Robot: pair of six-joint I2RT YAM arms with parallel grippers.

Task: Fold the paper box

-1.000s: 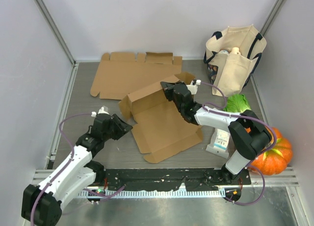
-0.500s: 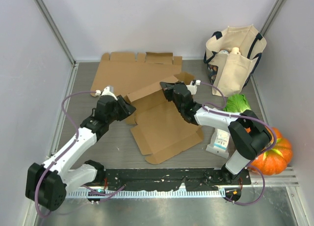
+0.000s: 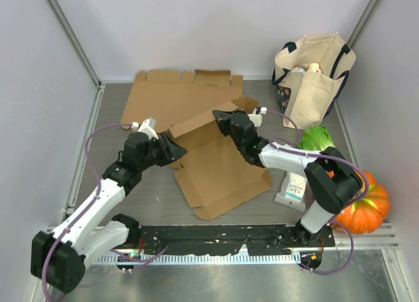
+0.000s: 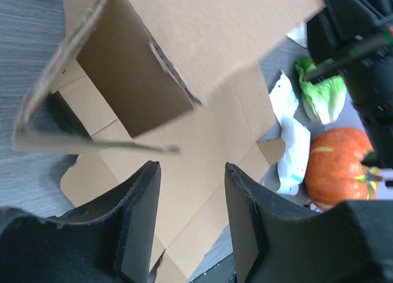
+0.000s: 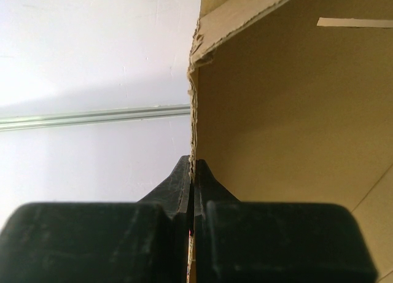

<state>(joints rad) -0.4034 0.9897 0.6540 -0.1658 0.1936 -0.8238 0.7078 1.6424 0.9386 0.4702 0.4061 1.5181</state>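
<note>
Robot lab test cell, not a home. Grey table (image 3: 157,204) boxed in by plain white wall panels (image 3: 196,27) on aluminium frame posts (image 3: 69,30). Black mounting plate (image 3: 216,238) at the table's near edge carries the left arm (image 3: 98,204) and right arm (image 3: 327,184). Staged props along the table's right side: tote bag (image 3: 314,86), lettuce (image 3: 319,138), pumpkin (image 3: 366,207).

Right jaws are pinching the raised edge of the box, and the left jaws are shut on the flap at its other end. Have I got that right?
Not quite. The left jaws are open and hold nothing: the left wrist view shows the flap ahead of them, not between them. The right jaws are indeed pinching the raised edge of the box.
</note>
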